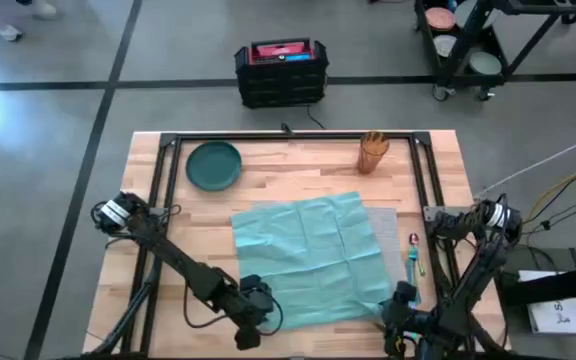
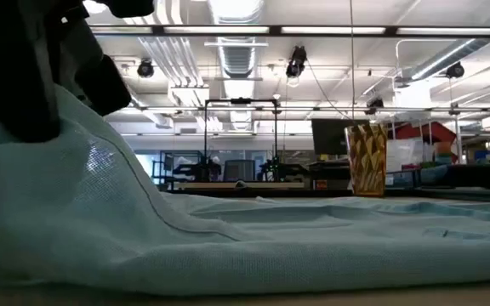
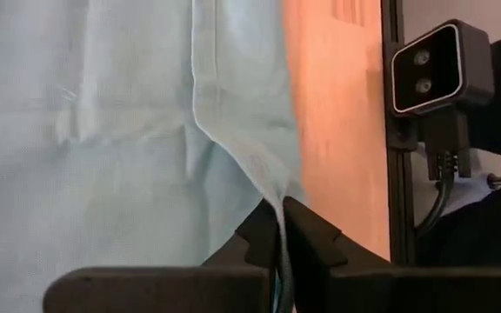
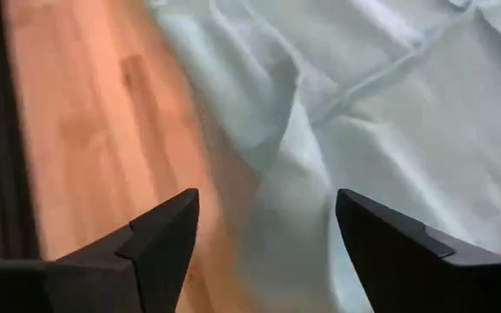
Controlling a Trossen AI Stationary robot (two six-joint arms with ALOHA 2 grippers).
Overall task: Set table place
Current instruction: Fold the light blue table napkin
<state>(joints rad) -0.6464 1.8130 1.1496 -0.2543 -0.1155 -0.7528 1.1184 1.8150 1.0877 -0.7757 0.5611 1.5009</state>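
Note:
A teal cloth napkin (image 1: 313,258) lies spread over the grey placemat, of which only a strip (image 1: 388,222) shows at the cloth's right side. My left gripper (image 1: 253,308) is shut on the cloth at its near left corner. In the low view the cloth (image 2: 228,229) rises there to the dark gripper (image 2: 32,76). My right gripper (image 1: 400,303) stands open at the cloth's near right corner. The cloth's edge (image 4: 277,165) lies ahead of its spread fingers. A dark green plate (image 1: 214,165) rests on the table (image 1: 298,165) at the far left. My left gripper pinches a raised fold at the cloth's edge (image 3: 278,209) between its two shut fingers, near the near left corner. The cloth is drawn up into a ridge that runs to the fingertips (image 3: 259,233). The rest of it lies on the table.
An amber cup (image 1: 373,152) stands at the far right of the table. Cutlery (image 1: 414,262) lies just right of the placemat. Black rails (image 1: 288,138) frame the tabletop. Bare wood (image 4: 85,130) shows along the near edge beside the cloth.

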